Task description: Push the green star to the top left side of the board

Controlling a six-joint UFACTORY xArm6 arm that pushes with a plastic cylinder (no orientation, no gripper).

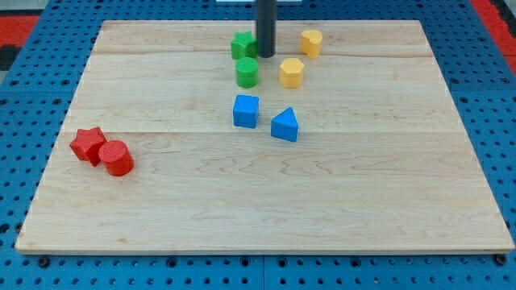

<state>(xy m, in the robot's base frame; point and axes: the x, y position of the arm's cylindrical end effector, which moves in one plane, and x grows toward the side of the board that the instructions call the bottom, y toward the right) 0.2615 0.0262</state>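
Note:
The green star (pixel 242 45) lies near the view's top, a little left of the middle of the wooden board (pixel 161 209). My tip (pixel 265 55) stands just to the star's right, touching or nearly touching its right side. A green cylinder (pixel 247 72) sits just below the star and left of my tip.
A yellow block (pixel 311 43) and a yellow hexagon (pixel 291 72) lie right of my tip. A blue cube (pixel 246 111) and a blue triangle (pixel 285 126) sit at mid-board. A red star (pixel 87 145) and a red cylinder (pixel 117 158) lie at the left.

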